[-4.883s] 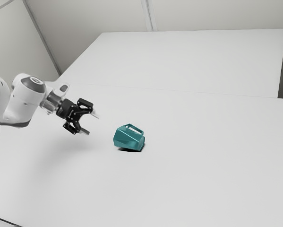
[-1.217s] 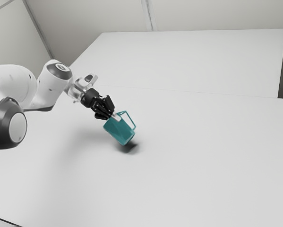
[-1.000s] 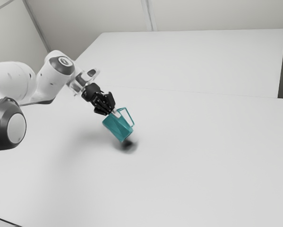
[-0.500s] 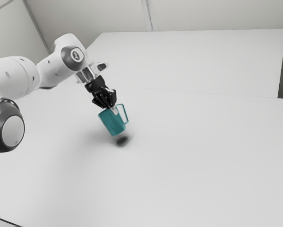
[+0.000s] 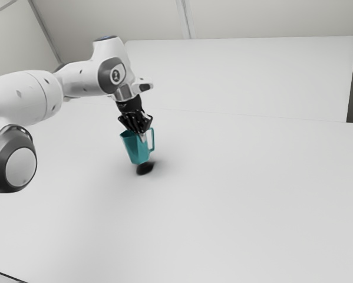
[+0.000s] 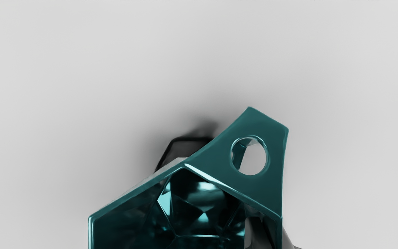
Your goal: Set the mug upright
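The mug [image 5: 135, 150] hung above the worktop [image 5: 241, 194], mouth up but slightly tilted, with the pincer [image 5: 143, 137] clamped on its wall.

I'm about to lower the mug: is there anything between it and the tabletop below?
Nothing visible stands in the way. The teal mug, held in the gripper, hangs slightly tilted above the tabletop, with its dark shadow falling just beneath.
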Motion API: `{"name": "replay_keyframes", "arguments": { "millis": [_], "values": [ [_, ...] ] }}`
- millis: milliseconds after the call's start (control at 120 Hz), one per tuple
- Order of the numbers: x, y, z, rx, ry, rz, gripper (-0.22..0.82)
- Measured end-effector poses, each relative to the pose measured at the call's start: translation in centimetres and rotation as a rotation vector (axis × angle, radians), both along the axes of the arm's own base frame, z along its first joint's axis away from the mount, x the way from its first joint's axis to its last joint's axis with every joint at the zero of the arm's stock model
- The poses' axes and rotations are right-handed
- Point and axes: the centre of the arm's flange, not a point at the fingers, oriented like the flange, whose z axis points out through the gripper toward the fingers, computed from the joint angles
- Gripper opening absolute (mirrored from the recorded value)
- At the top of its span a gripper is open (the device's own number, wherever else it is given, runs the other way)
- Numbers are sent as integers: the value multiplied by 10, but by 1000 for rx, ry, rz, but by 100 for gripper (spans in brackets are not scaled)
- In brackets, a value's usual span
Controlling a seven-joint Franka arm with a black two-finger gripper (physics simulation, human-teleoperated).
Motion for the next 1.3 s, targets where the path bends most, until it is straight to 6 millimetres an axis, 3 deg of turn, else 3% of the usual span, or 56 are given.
{"name": "replay_keyframes", "arguments": {
  "millis": [292, 392, 567, 800, 1300],
  "values": [
    [-1, -31, 2, 103, -26, -19, -18],
    [-5, -37, -7, 135, -16, -12, -18],
    [-16, -40, -14, 181, -44, 1, -18],
    [-7, -43, -14, 213, -116, 23, -18],
    [5, -45, -34, 216, -166, 71, -18]
  ]
}}
